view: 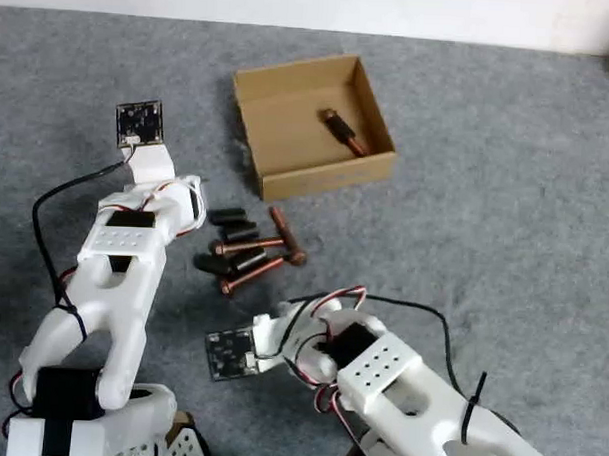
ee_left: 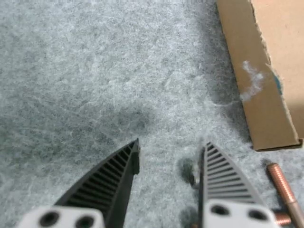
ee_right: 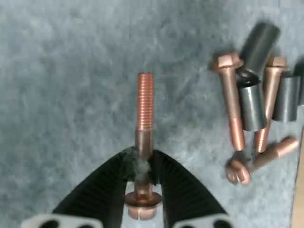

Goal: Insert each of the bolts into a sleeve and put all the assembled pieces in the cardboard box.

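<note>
My worry is that the bolt [ee_right: 145, 109], clamped only near its head by my right jaws with the threaded shank sticking out ahead of them, may swivel when its tip meets a sleeve [ee_right: 251, 107]. The sleeve lies loose in the heap on the worktop [ee_right: 57, 71], so it may simply be pushed away. My left jaws stand spread and empty over bare worktop just beside a corner of the cardboard box [ee_left: 256, 95], steadying nothing.

Bare grey carpet [ee_left: 95, 71] open before my left pincer [ee_left: 172, 143]; brown cardboard box [ee_left: 259, 95] walls one side, heap of copper bolts and dark sleeves [view: 246, 246] clutters mid-surface.
</note>
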### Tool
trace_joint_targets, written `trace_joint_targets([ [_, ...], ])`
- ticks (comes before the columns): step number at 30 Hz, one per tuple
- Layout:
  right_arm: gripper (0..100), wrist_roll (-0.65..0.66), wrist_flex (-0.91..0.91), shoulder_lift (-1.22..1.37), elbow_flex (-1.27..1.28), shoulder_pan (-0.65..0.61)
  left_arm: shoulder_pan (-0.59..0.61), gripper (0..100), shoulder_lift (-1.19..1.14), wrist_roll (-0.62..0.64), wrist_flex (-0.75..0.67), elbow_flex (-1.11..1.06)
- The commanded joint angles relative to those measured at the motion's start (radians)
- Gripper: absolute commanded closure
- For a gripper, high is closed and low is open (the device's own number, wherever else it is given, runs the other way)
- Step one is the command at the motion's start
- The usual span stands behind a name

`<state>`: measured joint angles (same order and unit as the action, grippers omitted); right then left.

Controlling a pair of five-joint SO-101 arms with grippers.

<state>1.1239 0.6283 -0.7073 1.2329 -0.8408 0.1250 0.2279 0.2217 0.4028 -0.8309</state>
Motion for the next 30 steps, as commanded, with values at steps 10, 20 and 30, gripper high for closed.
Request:
trace_joint_targets([
  [10, 66.8, -0.321, 0.01, -0.03, -0.015, 0.012, -0.012, 80, 0.005, -0.014, -0.023, 0.045],
  [20, 77.1, -0.715, 0.013, -0.031, -0.148, 0.403, -0.012, 80, 0.081, -0.265, 0.199, 0.153],
  [30, 77.1, -0.948, -0.065, -0.03, -0.147, 0.65, -0.214, 80, 0.364, -1.005, 0.819, 0.245],
])
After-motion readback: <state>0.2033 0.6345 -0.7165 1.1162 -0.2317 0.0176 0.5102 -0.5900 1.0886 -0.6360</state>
